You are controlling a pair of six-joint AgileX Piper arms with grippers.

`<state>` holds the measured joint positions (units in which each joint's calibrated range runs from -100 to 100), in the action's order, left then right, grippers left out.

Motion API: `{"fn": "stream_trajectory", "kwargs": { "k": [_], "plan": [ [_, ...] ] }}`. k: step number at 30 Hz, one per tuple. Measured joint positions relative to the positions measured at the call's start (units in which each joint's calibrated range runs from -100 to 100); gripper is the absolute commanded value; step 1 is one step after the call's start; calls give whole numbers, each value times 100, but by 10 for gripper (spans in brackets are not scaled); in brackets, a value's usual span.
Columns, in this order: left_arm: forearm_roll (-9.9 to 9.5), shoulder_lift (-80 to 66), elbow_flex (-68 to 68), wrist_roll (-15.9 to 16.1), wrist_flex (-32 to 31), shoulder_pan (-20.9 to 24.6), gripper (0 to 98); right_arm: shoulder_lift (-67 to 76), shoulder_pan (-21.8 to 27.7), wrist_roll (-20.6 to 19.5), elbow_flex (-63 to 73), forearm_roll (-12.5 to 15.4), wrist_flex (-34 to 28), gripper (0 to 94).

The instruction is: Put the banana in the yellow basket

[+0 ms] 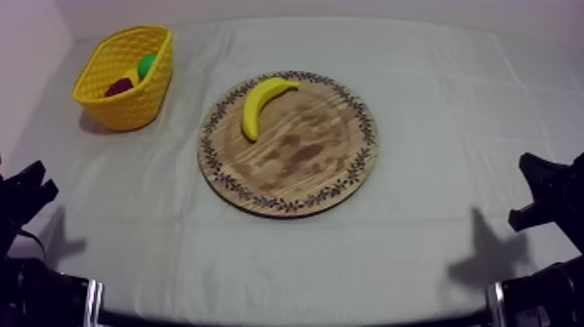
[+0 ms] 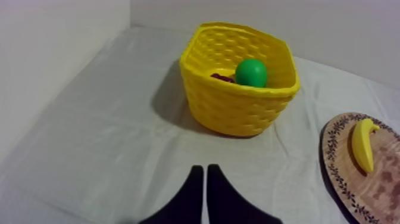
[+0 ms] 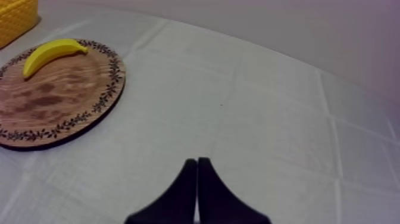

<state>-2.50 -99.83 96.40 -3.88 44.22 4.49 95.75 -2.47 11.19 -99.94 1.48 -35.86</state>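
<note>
top view shows the banana [image 1: 261, 103] lying on the wooden board [image 1: 330, 174], near the rim on the basket side. from my left gripper [image 2: 205, 179], jaws pressed together on nothing, it sits ahead and to the right, with the yellow basket [image 2: 238, 107] straight ahead. my right gripper [image 3: 197, 173], also closed and empty, is well apart from it. i'd open the left jaws wide and close across the banana's middle.
</note>
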Motion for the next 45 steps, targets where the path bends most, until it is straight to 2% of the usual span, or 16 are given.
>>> {"fn": "stream_trajectory", "kwargs": {
  "k": [27,33,36,40,45],
  "plan": [
    [0,0,8,-56,-19,7,0,0,0,0,0,0,-7,3],
    [10,0,236,-285,-671,14,10,0,0,0,0,0,-7,3],
    [15,0,253,-288,-796,14,4,0,0,0,0,0,-7,3],
    [17,0,275,-493,-883,22,1,0,0,0,0,0,-7,3],
    [17,133,211,-558,-1123,22,0,0,0,0,0,0,-7,3]
  ]
}}
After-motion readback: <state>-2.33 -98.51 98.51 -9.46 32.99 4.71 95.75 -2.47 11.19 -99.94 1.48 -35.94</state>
